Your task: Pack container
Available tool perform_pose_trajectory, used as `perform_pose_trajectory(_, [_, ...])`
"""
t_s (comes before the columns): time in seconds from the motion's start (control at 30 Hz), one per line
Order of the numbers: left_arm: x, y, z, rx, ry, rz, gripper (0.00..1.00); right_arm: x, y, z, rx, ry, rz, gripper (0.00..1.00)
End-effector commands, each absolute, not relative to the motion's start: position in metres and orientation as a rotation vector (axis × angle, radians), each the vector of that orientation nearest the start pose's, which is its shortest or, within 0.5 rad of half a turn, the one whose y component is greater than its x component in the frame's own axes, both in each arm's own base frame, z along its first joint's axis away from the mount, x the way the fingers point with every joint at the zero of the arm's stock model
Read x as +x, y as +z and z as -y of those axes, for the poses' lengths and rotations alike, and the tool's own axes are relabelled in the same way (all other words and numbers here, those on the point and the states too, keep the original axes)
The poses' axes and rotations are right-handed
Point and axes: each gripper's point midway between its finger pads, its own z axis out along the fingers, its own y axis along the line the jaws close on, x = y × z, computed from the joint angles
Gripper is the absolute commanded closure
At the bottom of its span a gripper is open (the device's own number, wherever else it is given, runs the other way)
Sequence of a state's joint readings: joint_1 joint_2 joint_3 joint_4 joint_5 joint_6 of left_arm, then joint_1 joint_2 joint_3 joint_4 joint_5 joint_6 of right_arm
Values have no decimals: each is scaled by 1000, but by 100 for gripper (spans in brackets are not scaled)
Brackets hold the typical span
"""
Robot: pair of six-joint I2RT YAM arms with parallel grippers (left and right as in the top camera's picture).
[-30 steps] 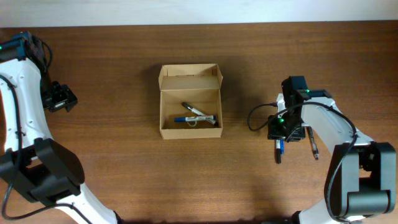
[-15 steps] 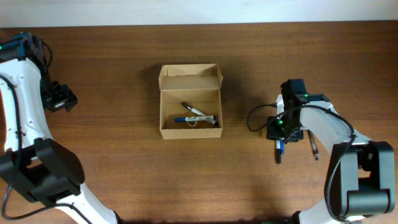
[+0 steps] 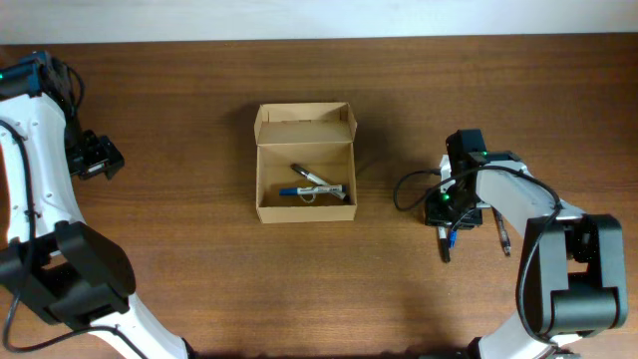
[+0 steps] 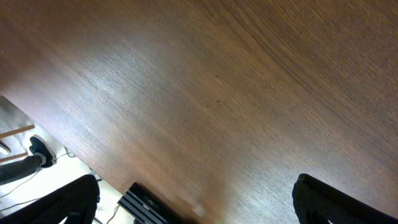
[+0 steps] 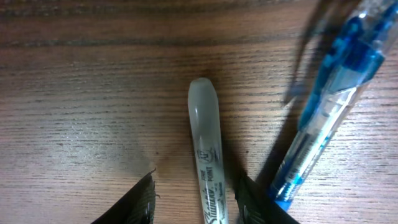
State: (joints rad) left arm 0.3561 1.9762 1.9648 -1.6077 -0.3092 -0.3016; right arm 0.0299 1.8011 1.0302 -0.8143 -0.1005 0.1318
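The container [image 3: 261, 179], a tan cardboard box with its flap lid [image 3: 304, 118] folded back, stands open at the table's middle. Pens [image 3: 317, 187] lie inside it. My right gripper [image 3: 446, 217] hangs low over the table to the right of the box. In the right wrist view its jaws [image 5: 198, 193] straddle a grey marker [image 5: 205, 143] that lies flat on the wood. The marker sits close to the right finger, with a gap on the left. A blue pen [image 5: 329, 93] lies just outside the right finger. My left gripper [image 4: 196, 199] is open over bare wood.
A blue pen [image 3: 449, 239] and a dark pen [image 3: 501, 234] lie on the table beside the right gripper. The left arm [image 3: 95, 157] is at the far left, near the table edge [image 4: 106, 180], where a dark striped object [image 4: 149, 202] shows below.
The right gripper has come down slightly, and its jaws have narrowed a little around the marker. The left arm has not moved.
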Motion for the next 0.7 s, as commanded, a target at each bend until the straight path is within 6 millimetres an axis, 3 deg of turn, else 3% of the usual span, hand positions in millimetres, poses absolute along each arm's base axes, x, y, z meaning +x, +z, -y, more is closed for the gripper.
perform_pose_trajectory(0.0, [317,173,-175,-1004,485,-3010,0,285,-16,-25,177,136,-3203,58])
perform_pose_trajectory(0.1, [317,173,-176,-1004,485,-3010,0,285,-16,-25,177,135,-3202,90])
perform_pose_trajectory(0.13, [317,173,-176,-1004,485,-3010,0,285,-16,-25,177,135,-3202,95])
perform_pose_trajectory(0.37, [317,173,-176,-1004,485,-3010,0,288,-14,-23,205,118,-3193,96])
perform_pose_trajectory(0.5, [317,173,-176,-1004,485,-3010,0,312,24,-45,85,252,-3149,96])
perform_pose_trajectory(0.57, [317,173,-176,-1004,485,-3010,0,330,56,-56,35,281,-3093,96])
perform_pose_trajectory(0.6, [317,173,-176,-1004,485,-3010,0,345,86,-66,-47,285,-3038,96])
perform_pose_trajectory(0.67, [317,173,-175,-1004,485,-3010,0,363,127,-84,-209,284,-2953,96])
